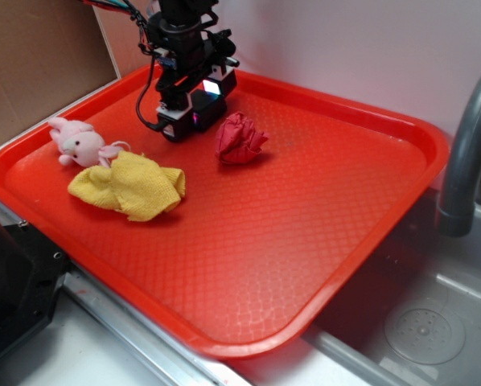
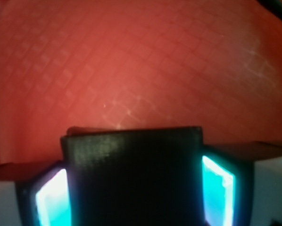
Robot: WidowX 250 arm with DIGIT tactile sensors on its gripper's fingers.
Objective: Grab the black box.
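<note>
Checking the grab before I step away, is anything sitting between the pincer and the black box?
Nothing visible. In the wrist view the black box already sits between the two lit fingers, with only bare red tray beyond it. The red cloth ball lies off to the side of the pincer.

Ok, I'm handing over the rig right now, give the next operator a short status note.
Tool: down at the far left of the red tray, fingers on either side of the black box; the wrist view shows the glowing pads close against its sides, but firm contact is not certain.
Black box: between the fingers, apparently low on the tray.
Done: approach and straddle.
Left: confirm the squeeze, then lift.
Nearby: red cloth ball just beside the tool, yellow cloth and pink bunny further off.
</note>
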